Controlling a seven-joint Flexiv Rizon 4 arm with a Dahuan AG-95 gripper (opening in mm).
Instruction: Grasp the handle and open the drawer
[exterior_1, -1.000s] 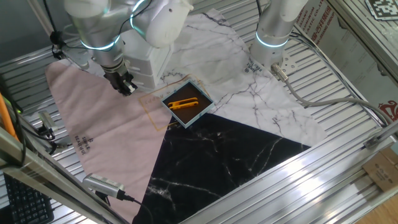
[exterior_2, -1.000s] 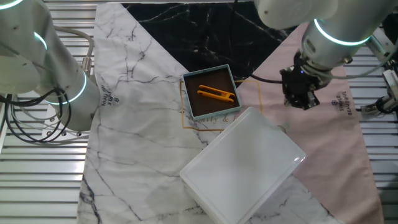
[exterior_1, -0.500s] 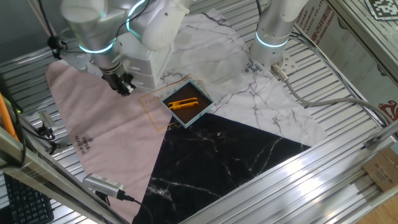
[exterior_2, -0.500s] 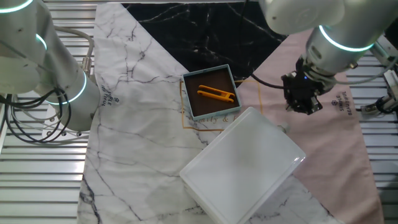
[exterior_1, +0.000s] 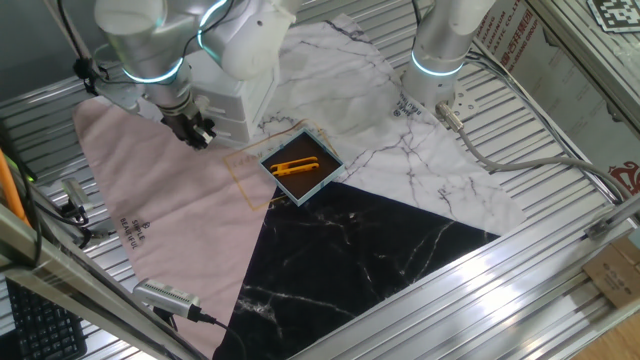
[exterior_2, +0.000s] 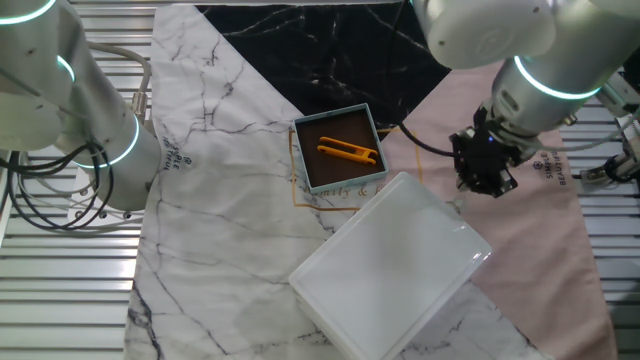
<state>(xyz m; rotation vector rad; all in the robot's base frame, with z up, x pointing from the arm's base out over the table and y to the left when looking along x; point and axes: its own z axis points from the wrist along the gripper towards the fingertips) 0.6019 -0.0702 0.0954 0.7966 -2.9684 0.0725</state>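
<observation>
- Where the cabinet's (exterior_1: 232, 100) front faces one fixed view, the gripper (exterior_1: 196, 133) hangs just beside the drawer (exterior_1: 222, 115); handle hidden, jaw state unclear.
- Other fixed view: only the cabinet's top (exterior_2: 392, 266), gripper (exterior_2: 484, 178) at its far-right edge.

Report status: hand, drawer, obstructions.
Hand beside cabinet, holding nothing; jaw state unclear. Drawer front and handle not visible. Tray with orange tool clear of approach.
</observation>
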